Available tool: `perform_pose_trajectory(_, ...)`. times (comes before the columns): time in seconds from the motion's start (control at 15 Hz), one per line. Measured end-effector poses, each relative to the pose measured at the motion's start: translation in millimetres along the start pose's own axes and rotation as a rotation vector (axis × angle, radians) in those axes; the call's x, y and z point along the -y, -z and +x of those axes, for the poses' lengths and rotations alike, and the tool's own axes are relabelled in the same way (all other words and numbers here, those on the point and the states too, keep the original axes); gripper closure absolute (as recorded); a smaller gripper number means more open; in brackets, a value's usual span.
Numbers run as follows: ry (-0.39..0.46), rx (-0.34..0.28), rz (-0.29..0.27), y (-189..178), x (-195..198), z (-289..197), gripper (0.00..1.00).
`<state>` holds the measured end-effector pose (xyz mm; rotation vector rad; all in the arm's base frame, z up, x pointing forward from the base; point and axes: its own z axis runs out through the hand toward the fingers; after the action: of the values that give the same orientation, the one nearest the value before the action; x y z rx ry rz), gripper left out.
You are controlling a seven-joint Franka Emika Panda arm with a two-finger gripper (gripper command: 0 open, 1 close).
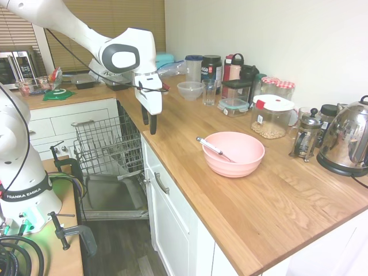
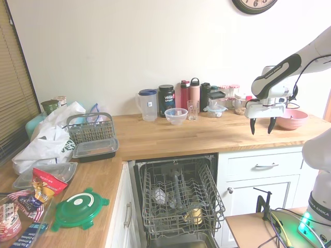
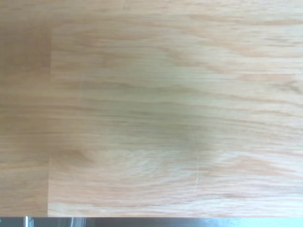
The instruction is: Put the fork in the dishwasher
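Observation:
The silver fork [image 1: 211,148] leans in the pink bowl [image 1: 236,155] on the wooden counter, its handle sticking out over the rim toward the left. In the second exterior view only the bowl [image 2: 292,119] shows, partly behind my gripper. My gripper [image 1: 149,123] [image 2: 262,125] hangs open and empty above the counter's front edge, apart from the bowl. The dishwasher [image 1: 109,172] stands open below the counter, its wire rack [image 2: 178,199] pulled out with a few items in it. The wrist view shows only bare counter wood [image 3: 151,109].
Along the wall stand a clear bowl [image 1: 190,90], a glass [image 1: 209,92], bottles, jars [image 1: 271,117], a French press [image 1: 305,135] and a kettle [image 1: 348,138]. Lids, bags and a cutlery basket [image 2: 90,129] lie on the counter beyond the dishwasher.

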<state>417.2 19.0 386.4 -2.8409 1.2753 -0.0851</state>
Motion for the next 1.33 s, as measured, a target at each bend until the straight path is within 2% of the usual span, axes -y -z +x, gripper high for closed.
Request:
perform_pose_trajectory(0.27, 0.003, 0.009, -0.012, -9, 2, 0, 0.00)
perform_pose_trajectory(0.6, -0.041, -0.032, 0.049, 11, -7, 13, 0.00)
perform_pose_trajectory(0.73, -0.062, -0.036, 0.082, 27, -20, 23, 0.00)
perform_pose_trajectory(1.33, -0.148, 0.035, 0.209, 83, -112, 86, 0.00)
